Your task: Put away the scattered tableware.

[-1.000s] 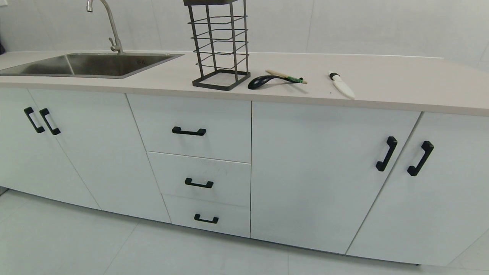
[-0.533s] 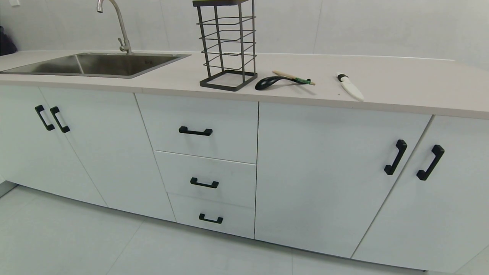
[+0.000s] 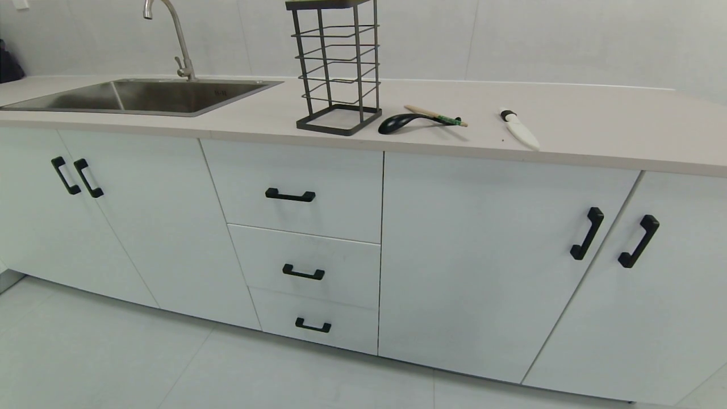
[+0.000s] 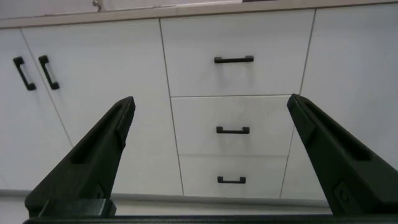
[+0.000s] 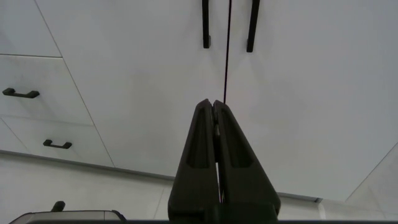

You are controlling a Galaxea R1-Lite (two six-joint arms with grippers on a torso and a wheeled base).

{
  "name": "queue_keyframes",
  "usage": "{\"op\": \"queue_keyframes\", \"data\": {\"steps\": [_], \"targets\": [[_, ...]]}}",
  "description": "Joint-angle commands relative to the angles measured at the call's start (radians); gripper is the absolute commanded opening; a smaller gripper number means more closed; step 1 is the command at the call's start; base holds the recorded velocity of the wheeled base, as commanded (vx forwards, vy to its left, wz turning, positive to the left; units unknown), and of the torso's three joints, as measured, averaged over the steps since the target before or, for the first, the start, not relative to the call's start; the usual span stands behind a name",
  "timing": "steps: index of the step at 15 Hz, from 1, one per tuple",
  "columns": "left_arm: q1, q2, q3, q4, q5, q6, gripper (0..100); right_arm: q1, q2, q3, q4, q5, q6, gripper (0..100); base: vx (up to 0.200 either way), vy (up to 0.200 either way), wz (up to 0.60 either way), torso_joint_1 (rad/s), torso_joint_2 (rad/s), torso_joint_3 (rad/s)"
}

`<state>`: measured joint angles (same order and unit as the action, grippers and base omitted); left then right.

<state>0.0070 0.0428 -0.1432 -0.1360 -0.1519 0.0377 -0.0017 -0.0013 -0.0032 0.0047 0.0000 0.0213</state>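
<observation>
The scattered pieces lie on the counter (image 3: 596, 122) near its front edge. The black spoon (image 3: 397, 121) sits just beside the wire rack (image 3: 338, 65), on the side away from the sink (image 3: 142, 94). A wooden stick with a green band (image 3: 436, 116) rests across the spoon's handle; I cannot tell whether it is one stick or a pair. The white knife (image 3: 519, 130), with a dark band at its handle, lies apart from these, farther toward the counter's right end, its tip pointing at the front edge. I cannot make out whether the white part is a bare blade or a sheath. The rack stands upright, and its top is cut off by the edge of my head view, as is the counter's right end. The faucet (image 3: 170, 34) rises behind the sink. The left gripper (image 4: 211, 102) has its fingers (image 4: 99, 155) wide apart with nothing between them, facing the stack of three drawers (image 4: 233, 127) below the counter. The right gripper (image 5: 213, 106) has its fingers pressed together on nothing, facing the seam between two cabinet doors (image 5: 124, 93), their black handles (image 5: 206, 25) partly cut off.
</observation>
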Motion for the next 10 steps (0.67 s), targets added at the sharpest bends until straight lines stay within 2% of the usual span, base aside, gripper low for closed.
{"op": "queue_keyframes", "data": {"steps": [1, 2, 3, 4, 5, 8, 9, 10], "targets": [[0.004, 0.032, -0.016, 0.058, -0.003, 0.004, 100, 0.000, 0.001, 0.000, 0.000, 0.000, 0.000, 0, 0.000, 0.000, 0.00, 0.000, 0.00, 0.000], [0.004, 0.026, -0.035, 0.134, -0.003, 0.007, 100, 0.000, 0.001, 0.000, 0.000, 0.000, 0.000, 0, 0.000, 0.000, 0.00, 0.000, 0.00, 0.000], [-0.018, 0.019, -0.128, 0.312, -0.011, 0.007, 100, 0.000, 0.001, 0.000, 0.000, 0.000, 0.000, 0, 0.200, 0.000, 0.00, 0.002, 0.00, 0.002], [-0.032, 0.016, -0.148, 0.360, -0.046, 0.018, 100, 0.000, 0.001, 0.000, 0.000, 0.000, 0.000, 0, 0.000, 0.000, 0.00, 0.000, 0.00, 0.000], [-0.021, -0.006, -0.128, 0.342, -0.080, 0.050, 100, 0.000, 0.001, 0.000, 0.000, 0.000, 0.000, 0, 0.000, 0.000, 0.00, 0.000, 0.00, 0.000], [-0.022, -0.007, -0.070, 0.262, -0.087, 0.073, 100, 0.000, 0.001, 0.000, 0.000, 0.000, 0.000, 0, 0.000, 0.000, 0.00, 0.000, 0.00, 0.000], [-0.035, 0.081, -0.075, 0.213, -0.106, 0.142, 100, 0.000, 0.001, 0.000, 0.000, 0.000, 0.000, 0, 0.000, 0.000, 0.00, 0.000, 0.00, 0.000], [-0.047, 0.146, -0.075, 0.162, -0.132, 0.186, 100, 0.000, 0.001, 0.000, 0.000, 0.000, 0.000, 0, 0.000, 0.000, 0.00, 0.000, 0.00, 0.000]]}}
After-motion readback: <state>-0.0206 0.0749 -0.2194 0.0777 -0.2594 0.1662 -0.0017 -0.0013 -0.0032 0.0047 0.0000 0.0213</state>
